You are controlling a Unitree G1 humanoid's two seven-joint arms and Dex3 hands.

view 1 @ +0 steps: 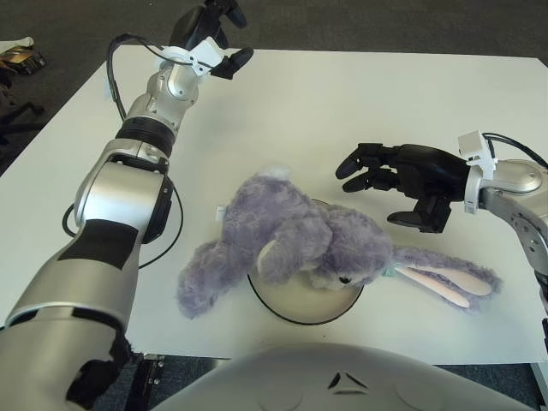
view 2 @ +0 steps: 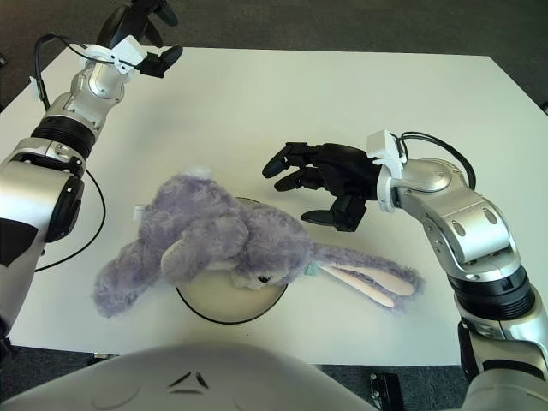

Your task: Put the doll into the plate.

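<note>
You see bright, even overhead light on the white tabletop (view 1: 342,94); shadows beneath the doll (view 1: 291,240) stay soft, everything sharp, no glare.

One doll (view 1: 295,248), a purple plush rabbit, lies on the one white tabletop (view 1: 342,103). There is one round plate (view 1: 300,300). Two robot hands are in view, the left hand (view 1: 210,38) and the right hand (view 1: 402,175), and one black cable (view 1: 171,235) hangs from the left arm.

A white table (view 1: 342,94) stands over dark floor (view 1: 385,26), with a dark object (view 1: 19,58) far left.
</note>
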